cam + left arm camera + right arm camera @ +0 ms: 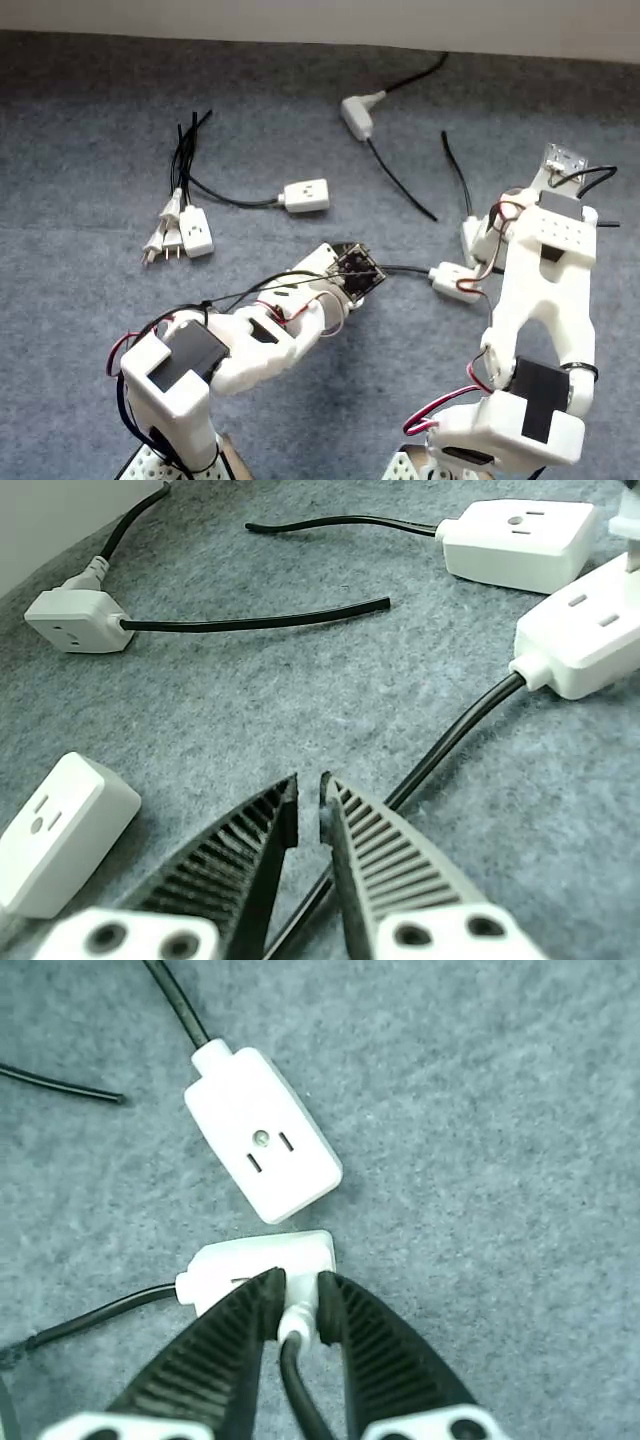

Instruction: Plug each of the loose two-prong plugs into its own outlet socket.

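Between the fingertips of your right gripper (297, 1286) sits a small white plug (296, 1322). It is pinched firmly, with its lead trailing back under the wrist and its front touching the edge of an outlet socket (262, 1260). You cannot tell from here whether the prongs have gone in. Your left gripper (308, 792) is drawn down to a thin slit and looks to be empty, over that socket's black cord (450, 740) some way back from the body. That is the weak point: the socket is not restrained by the left gripper. A push from the right could slide or swivel it on the grey carpet (90, 130), so the prongs skate off the slots or bend. A skewed push could also twist the plug in the narrow fingers. A second socket (262, 1140) lies just beside, face up, and could get shoved. The remaining loose plugs (165, 232) lie bundled well apart, beyond the left arm.
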